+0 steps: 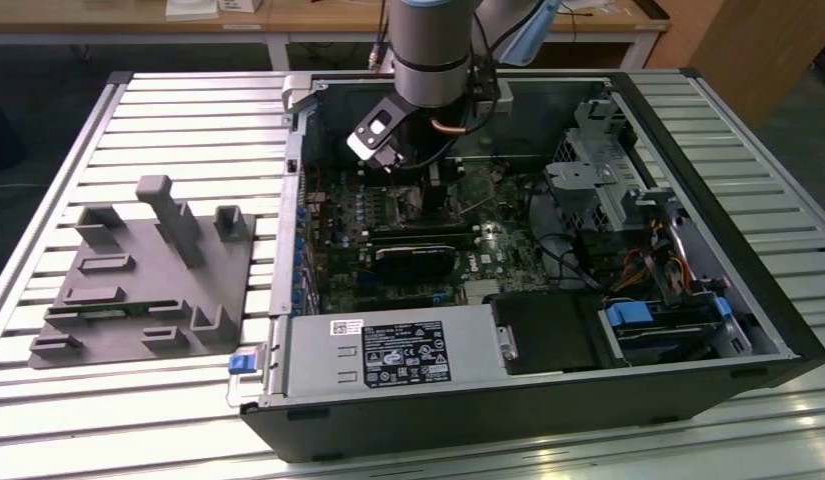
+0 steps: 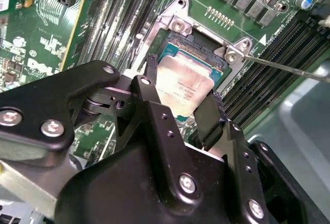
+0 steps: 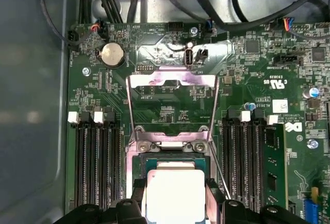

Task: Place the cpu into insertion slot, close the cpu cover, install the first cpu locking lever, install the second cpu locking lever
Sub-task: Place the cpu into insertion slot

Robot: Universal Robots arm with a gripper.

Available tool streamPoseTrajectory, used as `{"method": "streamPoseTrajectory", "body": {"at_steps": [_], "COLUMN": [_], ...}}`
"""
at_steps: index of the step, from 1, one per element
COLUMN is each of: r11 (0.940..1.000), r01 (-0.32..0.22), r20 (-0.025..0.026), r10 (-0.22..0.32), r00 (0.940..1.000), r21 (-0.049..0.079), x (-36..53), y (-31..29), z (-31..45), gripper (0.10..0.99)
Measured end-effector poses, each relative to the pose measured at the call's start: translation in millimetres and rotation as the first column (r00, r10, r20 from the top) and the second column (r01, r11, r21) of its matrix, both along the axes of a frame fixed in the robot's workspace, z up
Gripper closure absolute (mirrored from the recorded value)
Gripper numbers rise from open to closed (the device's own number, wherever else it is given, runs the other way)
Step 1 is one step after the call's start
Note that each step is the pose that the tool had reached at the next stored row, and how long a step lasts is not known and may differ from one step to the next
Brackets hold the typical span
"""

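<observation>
At the insertion slot (image 2: 180,42), the cpu (image 2: 181,98) in the gripper (image 2: 183,81).

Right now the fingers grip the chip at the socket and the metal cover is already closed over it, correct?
No: the cover is open, swung back from the socket, as the first wrist view shows. The fingers do grip the chip at the socket.
</observation>
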State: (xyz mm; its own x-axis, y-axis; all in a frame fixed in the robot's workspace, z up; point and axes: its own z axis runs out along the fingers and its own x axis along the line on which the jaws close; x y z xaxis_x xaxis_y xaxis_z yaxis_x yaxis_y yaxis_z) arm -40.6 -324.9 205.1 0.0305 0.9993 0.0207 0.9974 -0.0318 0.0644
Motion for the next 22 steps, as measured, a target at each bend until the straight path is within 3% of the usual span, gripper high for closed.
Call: {"method": "streamPoseTrajectory", "body": {"at_steps": [8,22], "r11": [1.0,0.9999], "r01": [0.0,-0.015], "r20": [0.0,0.0], "r10": [0.0,0.015], "r00": [1.0,0.9999], "r21": [0.0,0.0], "x": [-0.7,-0.7], "y": [0.3,0.5], "z": [-7.9,-13.1], "gripper": [0.549,0.549]}}
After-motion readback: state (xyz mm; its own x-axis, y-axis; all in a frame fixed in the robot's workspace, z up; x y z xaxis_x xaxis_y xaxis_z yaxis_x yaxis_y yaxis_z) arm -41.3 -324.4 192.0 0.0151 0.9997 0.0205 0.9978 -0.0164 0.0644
